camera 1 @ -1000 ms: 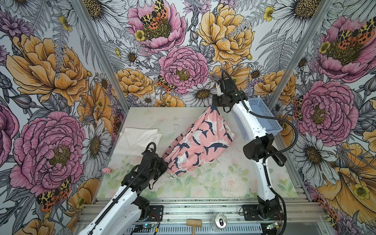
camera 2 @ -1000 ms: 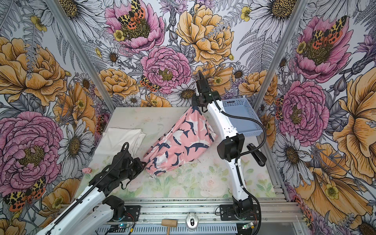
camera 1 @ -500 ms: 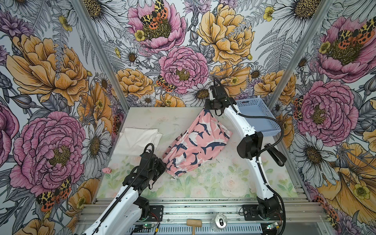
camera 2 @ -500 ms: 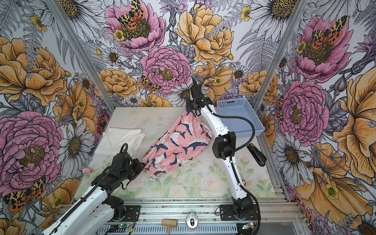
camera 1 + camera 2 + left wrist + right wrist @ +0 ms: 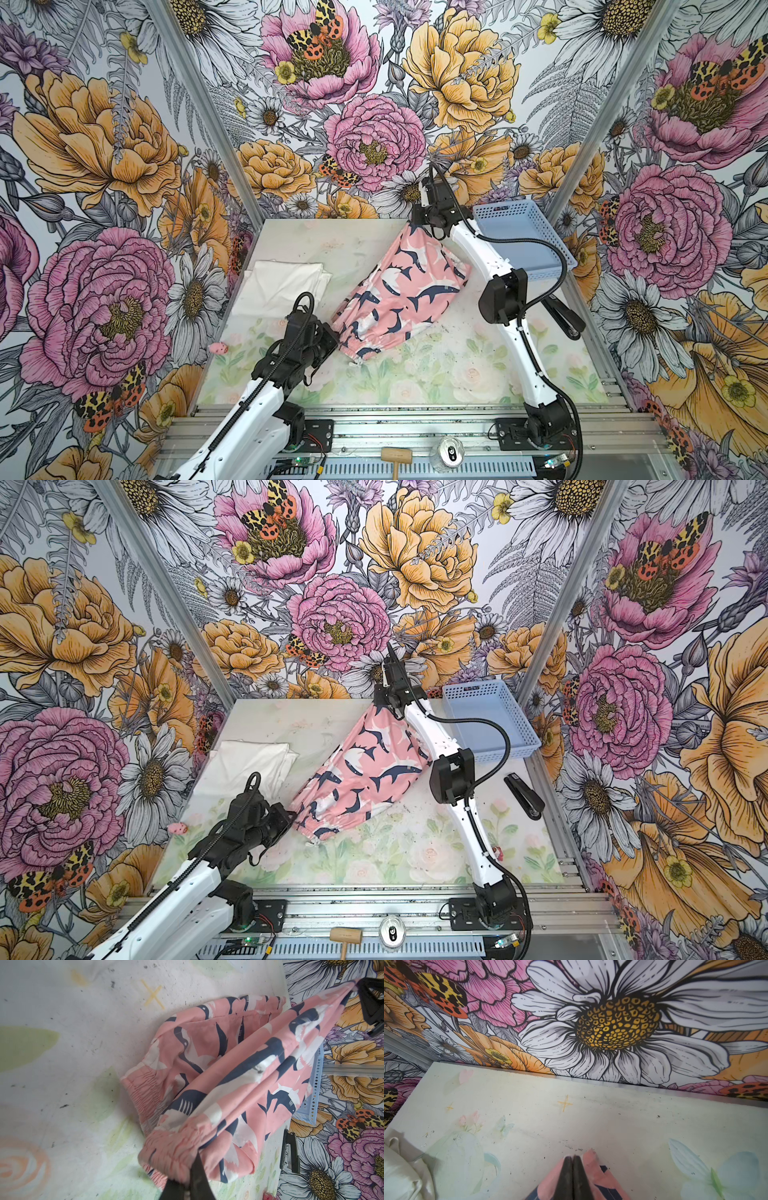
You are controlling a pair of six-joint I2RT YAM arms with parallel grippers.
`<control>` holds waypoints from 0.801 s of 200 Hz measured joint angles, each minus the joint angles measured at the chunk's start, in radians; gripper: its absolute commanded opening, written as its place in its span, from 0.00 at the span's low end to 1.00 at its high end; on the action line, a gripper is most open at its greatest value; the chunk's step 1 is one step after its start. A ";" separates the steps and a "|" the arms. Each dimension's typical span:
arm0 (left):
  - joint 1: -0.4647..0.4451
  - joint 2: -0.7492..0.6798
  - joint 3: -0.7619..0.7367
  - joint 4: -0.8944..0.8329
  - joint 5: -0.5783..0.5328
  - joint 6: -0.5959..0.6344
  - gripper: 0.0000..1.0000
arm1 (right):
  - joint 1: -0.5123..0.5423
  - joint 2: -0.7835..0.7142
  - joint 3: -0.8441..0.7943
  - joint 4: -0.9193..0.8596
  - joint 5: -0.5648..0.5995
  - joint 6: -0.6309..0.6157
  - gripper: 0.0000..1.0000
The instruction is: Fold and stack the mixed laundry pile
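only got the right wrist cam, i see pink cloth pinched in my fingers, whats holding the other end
Observer: The left gripper is shut on the gathered elastic edge of the pink garment, so it stretches from there up to the right gripper.
Operator: anything next to my arm i cant see
Observer: A blue basket sits at the back right corner of the table, just right of your arm.
Operator: and the white shirt
Observer: The white shirt lies folded at the table's left side, left of the pink garment.

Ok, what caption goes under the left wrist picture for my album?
The left gripper pinches the pink garment by its elastic edge, the right gripper by its far corner, over the table.
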 measured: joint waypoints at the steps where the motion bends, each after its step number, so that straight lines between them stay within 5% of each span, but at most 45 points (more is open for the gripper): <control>1: 0.000 0.000 0.000 0.000 0.000 0.000 0.00 | 0.000 0.001 0.000 0.002 0.000 0.000 0.00; 74: 0.011 0.071 -0.005 0.033 0.003 0.010 0.00 | 0.000 0.095 0.000 0.082 -0.017 0.000 0.00; 115: 0.019 0.085 -0.012 0.013 0.003 0.011 0.00 | -0.014 0.106 0.000 0.116 -0.015 0.003 0.50; 135: 0.026 0.103 -0.013 0.003 0.003 0.019 0.00 | -0.040 0.100 0.000 0.119 -0.012 -0.005 0.60; 160: 0.040 0.138 -0.011 0.003 0.003 0.041 0.00 | -0.087 0.045 -0.036 0.085 -0.016 -0.019 0.60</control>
